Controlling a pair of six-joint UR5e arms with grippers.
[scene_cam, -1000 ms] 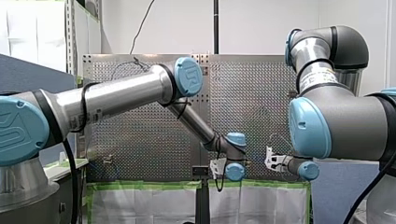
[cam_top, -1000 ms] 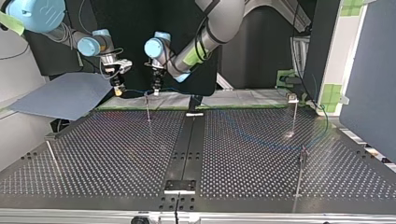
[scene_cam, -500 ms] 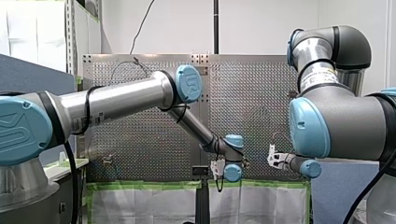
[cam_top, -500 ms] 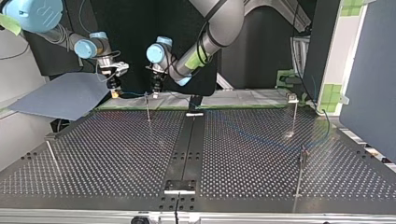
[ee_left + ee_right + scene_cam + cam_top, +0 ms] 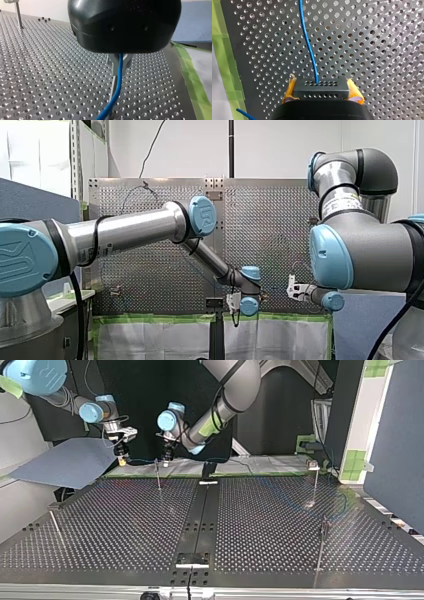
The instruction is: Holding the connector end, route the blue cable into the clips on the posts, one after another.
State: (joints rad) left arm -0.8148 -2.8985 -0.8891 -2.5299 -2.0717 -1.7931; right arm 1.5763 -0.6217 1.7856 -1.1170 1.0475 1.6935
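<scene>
In the right wrist view my right gripper has its yellow pads shut on the black connector block. The blue cable runs ahead from the block over the perforated plate. In the top view my right gripper hangs at the far left. The thin cable stretches from it to my left gripper, just above the nearest post. In the left wrist view my left gripper's metal fingers are shut on the blue cable, which drops below them.
Three more clip posts stand on the table in the top view: far right, near right and near left. A grey-blue sheet lies off the table's far left. Green tape edges the plate.
In the top view my right gripper drifted slightly left with the connector. My left arm's elbow sank a little in the front view. The cable slack at the table's right shifted.
</scene>
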